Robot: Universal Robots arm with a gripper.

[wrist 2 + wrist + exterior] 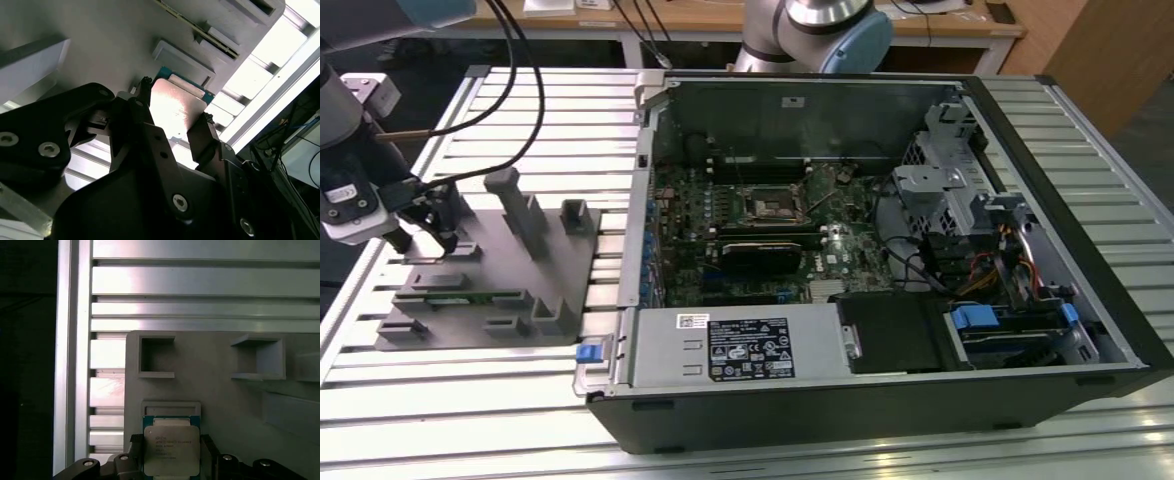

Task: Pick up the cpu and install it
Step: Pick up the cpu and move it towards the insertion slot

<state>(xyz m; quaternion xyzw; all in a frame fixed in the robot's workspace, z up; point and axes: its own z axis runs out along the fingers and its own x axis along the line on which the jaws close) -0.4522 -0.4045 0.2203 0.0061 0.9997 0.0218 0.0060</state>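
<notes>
The cpu (171, 450) is a small square chip with a pale silvery top and a green edge. It lies on the grey plastic holder (215, 380) in front of a shallow raised frame. My gripper (171, 462) stands low over it, its black fingers (136, 456) pressed against two opposite sides of the chip. In the second wrist view the cpu (175, 107) shines between the gripper (172, 117) fingers. In the exterior view the gripper (427, 238) is at the holder (520, 290), on the exterior view's left. The black socket (771, 206) sits in the open computer case.
The open computer case (1067, 250) takes up the middle and the exterior view's right, with a labelled grey metal box (734, 345) along its near side. Upright posts (520, 215) rise from the holder close to the gripper. Cables (520, 90) hang behind the arm. The slatted metal table (480, 430) runs underneath.
</notes>
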